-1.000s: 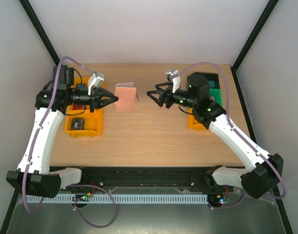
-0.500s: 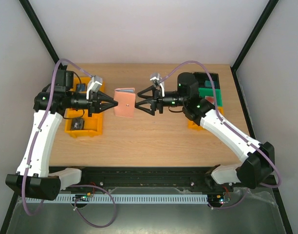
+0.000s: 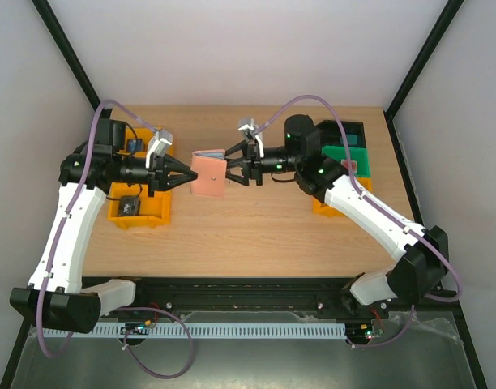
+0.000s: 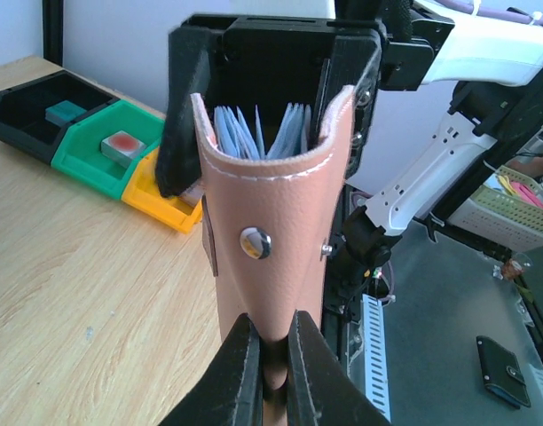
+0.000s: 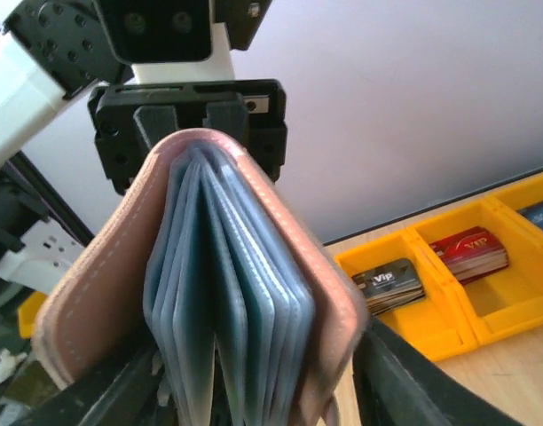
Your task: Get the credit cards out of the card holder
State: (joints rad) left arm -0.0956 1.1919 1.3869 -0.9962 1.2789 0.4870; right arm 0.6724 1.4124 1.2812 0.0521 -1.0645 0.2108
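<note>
The left claw [image 4: 270, 327] is clamping tight on the fold of the smooth, stitched pink holder [image 4: 271, 186] over the pale woodgrain worktop [image 4: 85, 293], its grey-blue sleeves [image 5: 227, 302] fanning toward the right claw [image 3: 230, 171], whose jaws are straddling its mouth, grip unclear.

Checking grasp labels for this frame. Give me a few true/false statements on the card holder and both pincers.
1. The left pincer is shut on the card holder at its folded end. True.
2. The card holder lies flat on the table. False: it is held up in the air.
3. The right pincer has its jaws straddling the holder's open end. True.
4. The holder's mouth is closed. False: it gapes, showing blue-grey sleeves.
</note>
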